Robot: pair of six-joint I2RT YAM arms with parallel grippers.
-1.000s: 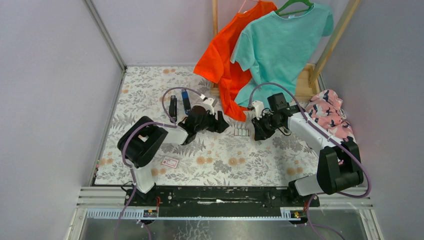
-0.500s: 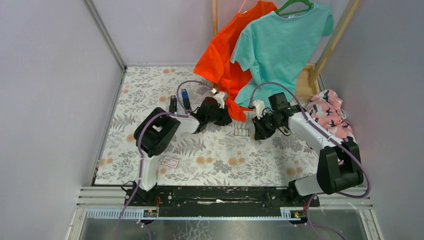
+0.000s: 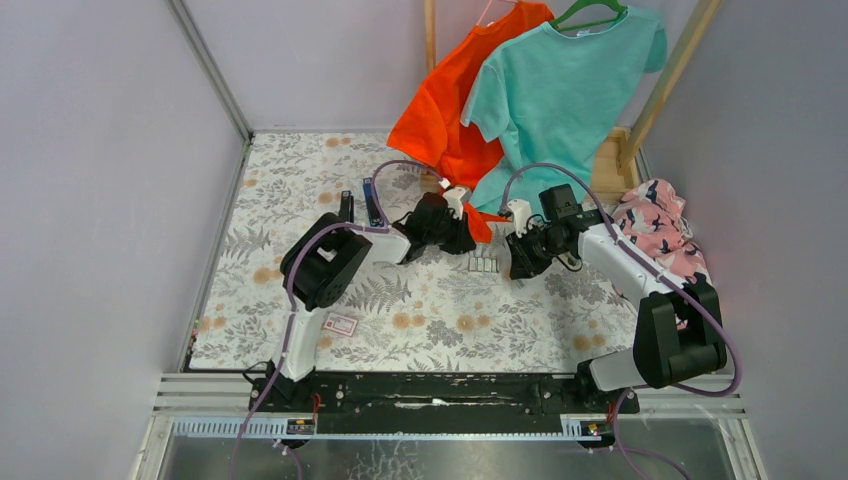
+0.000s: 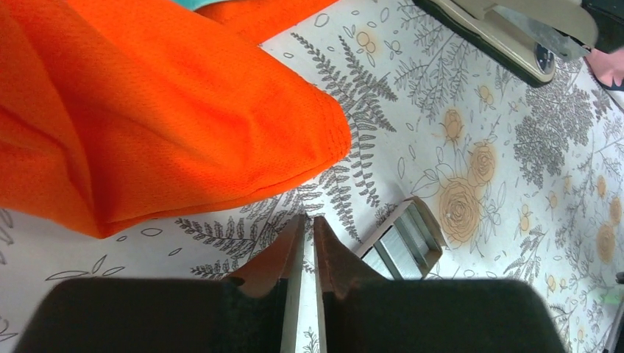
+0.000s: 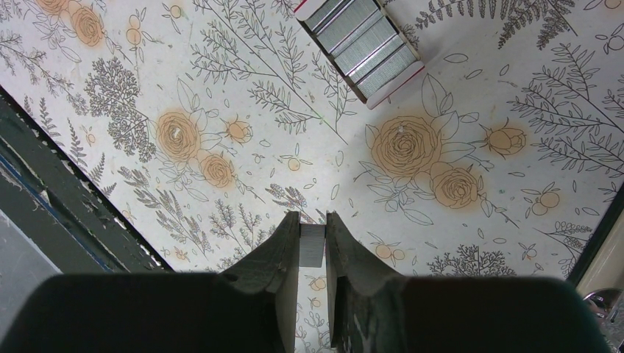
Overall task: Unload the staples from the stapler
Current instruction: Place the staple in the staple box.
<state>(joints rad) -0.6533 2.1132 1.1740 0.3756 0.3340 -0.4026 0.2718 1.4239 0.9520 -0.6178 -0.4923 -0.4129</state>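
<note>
My right gripper (image 5: 313,217) is shut on a short silvery strip of staples (image 5: 313,246), held a little above the floral table. More staple strips (image 5: 364,44) lie side by side in a small open box (image 4: 405,246) (image 3: 484,264) between the two grippers. The stapler (image 4: 508,33), grey metal with a black underside, lies opened beyond that box, beside the right gripper (image 3: 520,266). The right arm hides it in the top view. My left gripper (image 4: 309,220) is shut and empty, next to the orange shirt's hem (image 4: 184,125), just left of the box (image 3: 466,238).
An orange shirt (image 3: 440,110) and a teal shirt (image 3: 560,90) hang at the back, with a pink patterned cloth (image 3: 660,230) at the right. A short black bar (image 3: 346,208) and a slim blue bar (image 3: 371,197) lie back left. A red-and-white card (image 3: 341,324) lies near the front left.
The left arm has swung back and to the right toward the orange shirt's hem, and its jaws have closed. The right arm has kept still with its strip.
</note>
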